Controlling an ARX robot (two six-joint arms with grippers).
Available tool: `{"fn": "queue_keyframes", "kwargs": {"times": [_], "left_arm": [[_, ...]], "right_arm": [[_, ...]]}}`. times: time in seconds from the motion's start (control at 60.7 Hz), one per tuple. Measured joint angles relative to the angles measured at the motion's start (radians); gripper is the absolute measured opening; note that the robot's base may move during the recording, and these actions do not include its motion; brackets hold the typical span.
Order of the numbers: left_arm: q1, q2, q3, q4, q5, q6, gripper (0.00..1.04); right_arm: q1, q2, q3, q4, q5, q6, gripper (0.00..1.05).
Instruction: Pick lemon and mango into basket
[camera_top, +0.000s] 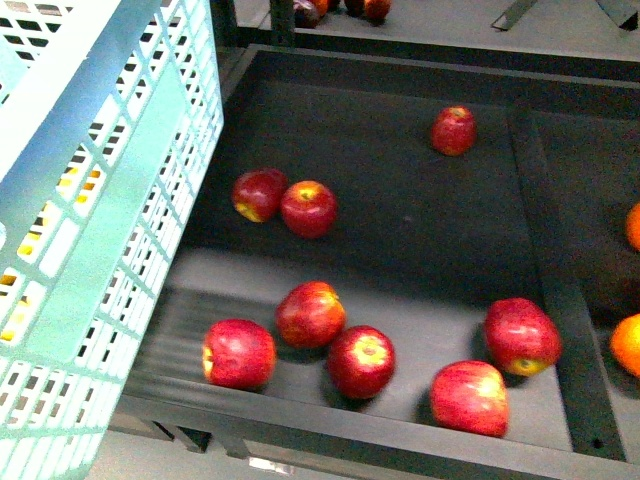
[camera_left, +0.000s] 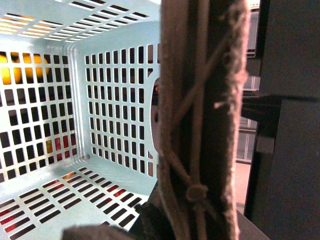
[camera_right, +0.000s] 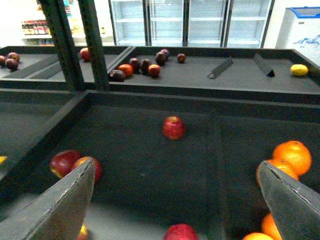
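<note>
Right wrist view shows the right gripper (camera_right: 176, 167) with its two grey fingers spread wide and nothing between them, hanging above the dark tray (camera_right: 145, 165) of red apples (camera_right: 173, 127); oranges (camera_right: 294, 156) lie in the next compartment, beside one finger; on the shelf (camera_right: 240, 80) behind, well apart from the gripper, sits a small yellow oval; no mango can be picked out with certainty in any view.

In the front view the basket (camera_top: 120, 200) fills the left side, tilted, its lattice wall just beside the tray's edge; yellow patches show through its slots, but whether they are fruit inside it or behind it I cannot tell; neither arm shows there.

The left wrist view looks into the basket, whose floor appears bare where it shows, past a brown handle (camera_left: 210, 100) close to the lens; the left gripper is not clearly seen, so I cannot tell whether it is clamped on that handle, though the tilt suggests the basket is held up.

My judgement: the task is at its approach step, with no fruit yet in hand; the next move calls for carrying the open right gripper left to the lemon tray beside the apples, setting the fingers across the lemon's short axis, and closing gently, since a smooth rounded fruit may roll.
</note>
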Motion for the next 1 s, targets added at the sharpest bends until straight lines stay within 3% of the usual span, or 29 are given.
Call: {"fn": "queue_keyframes", "kwargs": {"times": [1.004], "left_arm": [[0.003,0.0,0.0,0.0,-0.001,0.0,0.05]], "right_arm": [[0.0,-0.001,0.0,0.0,-0.001,0.0,0.96]]}}
